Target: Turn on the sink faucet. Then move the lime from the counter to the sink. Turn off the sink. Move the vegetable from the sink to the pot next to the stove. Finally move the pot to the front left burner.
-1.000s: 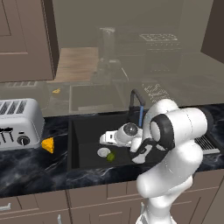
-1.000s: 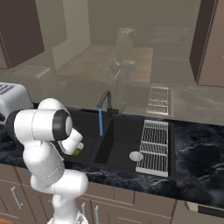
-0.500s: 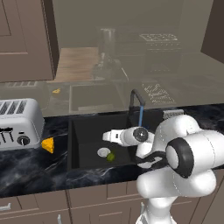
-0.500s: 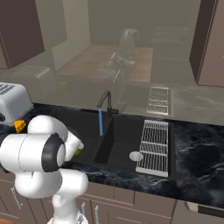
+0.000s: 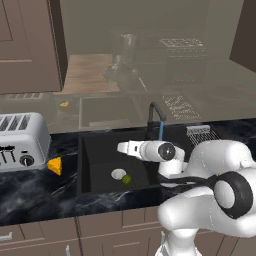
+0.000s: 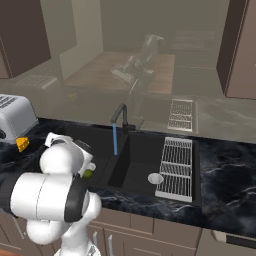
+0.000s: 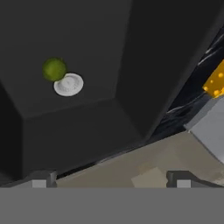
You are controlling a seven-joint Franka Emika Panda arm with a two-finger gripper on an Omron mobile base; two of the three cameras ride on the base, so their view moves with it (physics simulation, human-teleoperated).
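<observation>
Open claw held above the left sink basin, with the lime lying below it by the drain

The claw (image 7: 111, 179) is seen with its two dark tips spread wide apart and nothing held between them. Beneath and ahead of it, the lime (image 5: 127, 178) rests on the floor of the black sink (image 5: 90, 170), touching the edge of the round silver drain (image 5: 118, 174). Behind the claw, to its side, a thin blue stream is seen falling from the black sink faucet (image 5: 154, 114) into the basin. Farther out from the claw, on the black veined counter (image 5: 35, 192), an orange cheese wedge (image 5: 55, 166) lies just beside a silver toaster (image 5: 21, 141)
</observation>
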